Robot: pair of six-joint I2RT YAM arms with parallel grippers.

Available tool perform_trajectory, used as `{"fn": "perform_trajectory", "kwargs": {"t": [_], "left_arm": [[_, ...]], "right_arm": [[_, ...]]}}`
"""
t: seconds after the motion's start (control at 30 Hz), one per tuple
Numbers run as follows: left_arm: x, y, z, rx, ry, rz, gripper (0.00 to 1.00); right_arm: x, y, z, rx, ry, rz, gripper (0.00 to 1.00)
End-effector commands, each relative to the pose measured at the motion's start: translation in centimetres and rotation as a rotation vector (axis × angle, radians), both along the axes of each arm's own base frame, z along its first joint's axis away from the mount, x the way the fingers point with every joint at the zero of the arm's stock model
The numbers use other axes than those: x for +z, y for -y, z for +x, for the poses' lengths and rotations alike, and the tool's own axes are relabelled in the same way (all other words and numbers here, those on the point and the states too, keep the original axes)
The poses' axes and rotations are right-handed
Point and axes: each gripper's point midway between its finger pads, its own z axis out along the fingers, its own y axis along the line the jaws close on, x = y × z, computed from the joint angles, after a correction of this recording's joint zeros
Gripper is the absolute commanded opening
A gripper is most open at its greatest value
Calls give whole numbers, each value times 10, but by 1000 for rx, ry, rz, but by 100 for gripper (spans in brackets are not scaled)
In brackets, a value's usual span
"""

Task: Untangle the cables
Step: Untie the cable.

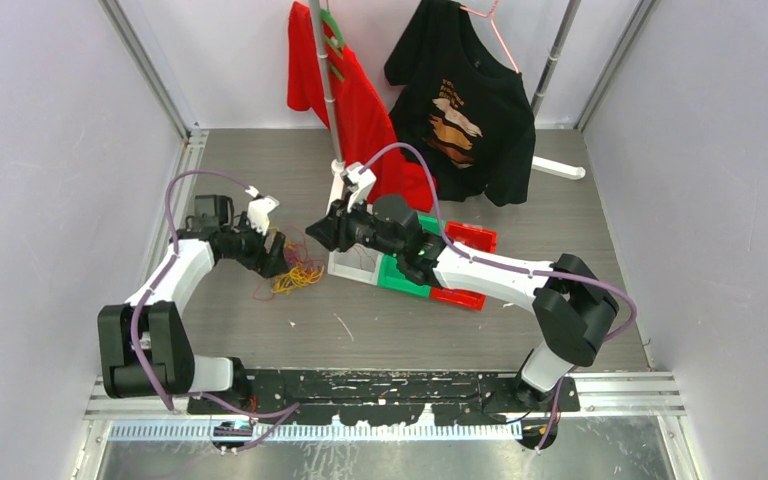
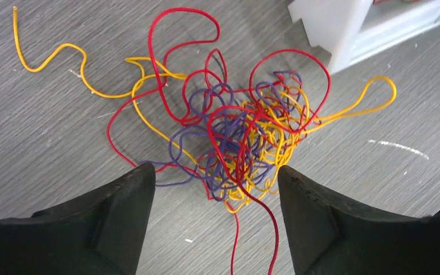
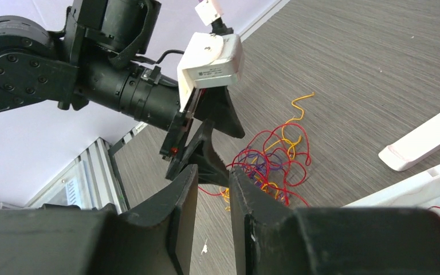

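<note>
Hovering over cables (image 2: pixel 240 137): left fingers (image 2: pixel 120 206) wide apart, gripping nothing | right fingers (image 3: pixel 172 206) narrowly parted, empty

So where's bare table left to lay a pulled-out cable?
Bare table runs between the cables and the base rail, and left of the red shirt at the far side. Crowded where left claw, right claw and white bin ring the cables.

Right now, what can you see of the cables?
The cables are thin, flexible red, yellow and purple strands knotted in one loose heap, flat on the grey table. Yellow and red loops stray outward. The open left pincer straddles the heap's near edge, gripping nothing; red strands trail between its fingers.
</note>
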Motion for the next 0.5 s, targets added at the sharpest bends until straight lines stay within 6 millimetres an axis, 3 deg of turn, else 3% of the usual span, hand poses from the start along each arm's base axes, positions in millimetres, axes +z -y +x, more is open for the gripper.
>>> {"fn": "perform_trajectory", "kwargs": {"t": [0.0,0.17,0.23,0.47], "left_arm": [[22,9,32,38,85,-76,74],[30,19,48,74,47,-173,38],[32,21,54,87,56,-191,28],[17,22,55,96,3,-203,20]], "right_arm": [[38,3,-1,-10,63,98,32],[31,4,0,-16,46,104,28],[29,4,0,-18,36,108,27],[26,7,3,-27,14,121,24]]}}
